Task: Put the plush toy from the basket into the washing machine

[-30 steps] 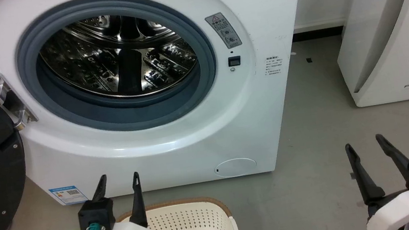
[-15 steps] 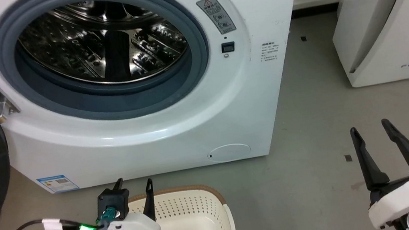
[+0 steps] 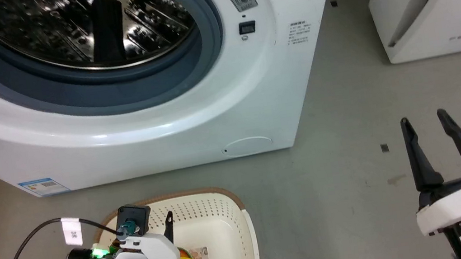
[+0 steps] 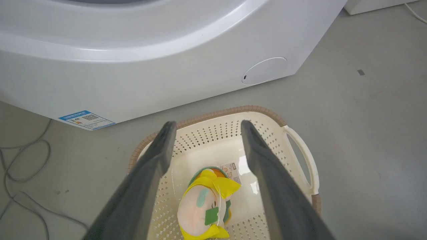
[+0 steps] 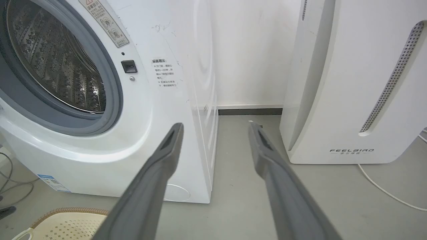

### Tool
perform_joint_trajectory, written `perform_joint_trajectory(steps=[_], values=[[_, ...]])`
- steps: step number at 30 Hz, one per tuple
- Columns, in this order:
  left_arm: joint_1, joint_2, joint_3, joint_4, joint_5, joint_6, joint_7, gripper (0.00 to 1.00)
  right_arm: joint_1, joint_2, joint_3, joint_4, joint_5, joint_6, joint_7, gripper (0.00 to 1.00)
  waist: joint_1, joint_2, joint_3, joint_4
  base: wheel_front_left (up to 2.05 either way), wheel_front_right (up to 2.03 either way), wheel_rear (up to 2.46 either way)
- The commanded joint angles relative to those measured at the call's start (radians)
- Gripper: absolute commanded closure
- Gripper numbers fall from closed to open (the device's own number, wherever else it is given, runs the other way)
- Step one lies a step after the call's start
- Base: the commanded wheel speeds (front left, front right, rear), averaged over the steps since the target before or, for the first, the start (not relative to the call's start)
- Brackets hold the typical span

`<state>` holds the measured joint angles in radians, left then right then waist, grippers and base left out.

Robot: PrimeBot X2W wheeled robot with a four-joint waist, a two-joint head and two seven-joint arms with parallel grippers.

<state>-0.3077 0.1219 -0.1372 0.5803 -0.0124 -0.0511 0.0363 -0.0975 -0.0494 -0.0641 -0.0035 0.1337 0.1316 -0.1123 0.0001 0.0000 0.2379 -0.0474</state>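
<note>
Left wrist view looks down into the basket [image 4: 302,146], where the plush toy [image 4: 201,206] lies on the smooth bottom, partly over a paper label [image 4: 231,168]. It is framed between the spread fingers of the left claw [image 4: 207,124], which tilts down over the basket and pinches nothing. Head view adds the washing machine [image 3: 250,76] just beyond the basket, its porthole open onto the shiny steel drum [image 3: 83,28]. It also shows the right claw [image 3: 423,116], likewise spread, above the grey floor [image 3: 356,174] well to the right. Right wrist view shows a white slanted appliance [image 5: 350,83] beside the machine.
</note>
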Motion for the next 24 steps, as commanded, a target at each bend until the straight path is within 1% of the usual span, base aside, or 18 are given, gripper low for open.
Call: perform_joint_trajectory(steps=[1, 10, 24], values=[[-0.026, 0.012, -0.007, 0.028, -0.008, -0.007, 0.008, 0.0, -0.022, 0.0, -0.005, -0.003, 0.011, 0.0, -0.011, 0.0, -0.0001, 0.0, 0.022, -0.008, 0.0, 0.0, 0.0], [-0.073, 0.045, -0.045, 0.122, -0.039, -0.017, 0.075, 0.0, -0.06, 0.0, -0.008, -0.008, 0.037, -0.001, -0.03, 0.0, -0.0001, 0.0, 0.109, -0.03, 0.0, 0.0, 0.0], [-0.151, 0.117, -0.1, 0.267, -0.056, -0.025, 0.166, 0.0, -0.124, -0.001, -0.017, -0.018, 0.069, -0.001, -0.059, 0.0, -0.0001, 0.0, 0.25, -0.064, 0.0, 0.0, 0.0]])
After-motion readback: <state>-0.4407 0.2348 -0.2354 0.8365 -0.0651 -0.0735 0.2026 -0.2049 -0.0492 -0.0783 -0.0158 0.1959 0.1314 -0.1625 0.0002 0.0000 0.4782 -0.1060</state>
